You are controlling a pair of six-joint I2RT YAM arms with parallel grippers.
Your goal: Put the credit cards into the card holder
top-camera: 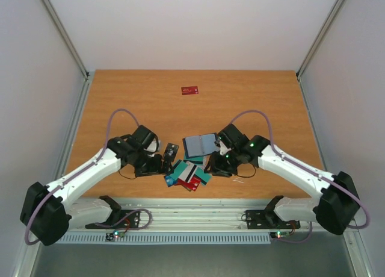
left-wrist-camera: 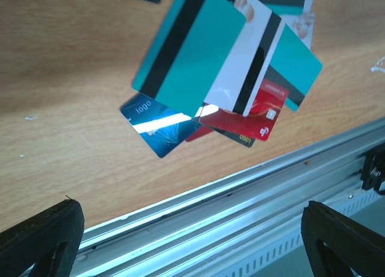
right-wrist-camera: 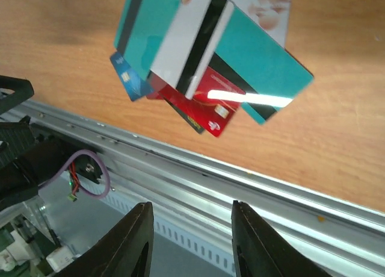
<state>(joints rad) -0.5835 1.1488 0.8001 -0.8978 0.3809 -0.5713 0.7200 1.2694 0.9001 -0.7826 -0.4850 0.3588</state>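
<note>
The left gripper (left-wrist-camera: pixel 192 212) stood with its jaws spread wide and nothing between them. The right gripper (right-wrist-camera: pixel 191 208) had its jaws partly apart, also empty. Between the two grippers, just ahead of both sets of fingers, lay a loose heap of credit cards (top-camera: pixel 187 174). A teal card (left-wrist-camera: pixel 186 60) with a black stripe was on top and a white striped card (left-wrist-camera: pixel 249 60) lay partly under it. A red card (left-wrist-camera: pixel 264 111) and a blue card (left-wrist-camera: pixel 153 123) poked out on the side toward the aluminium rail (left-wrist-camera: pixel 240 199). The card holder (top-camera: pixel 200 146) lay open on the wooden table (top-camera: pixel 120 96) just beyond the heap, close to the right gripper. Whether its pockets held anything was too small to tell. A dark card (top-camera: pixel 171 150) sat just beside the left gripper, and a lone red card (top-camera: pixel 190 90) lay well beyond both grippers. The likely trouble was the heap itself. The cards were thin, flat on the wood and overlapping, so a finger sliding under one edge could lift two at once or skid across the top and fan the pile toward the rail. With both grippers so near the same heap, reaching together could knock their fingers against each other. The holder was not pinned, so a card pushed at a pocket could shove it away or fold it shut.
</note>
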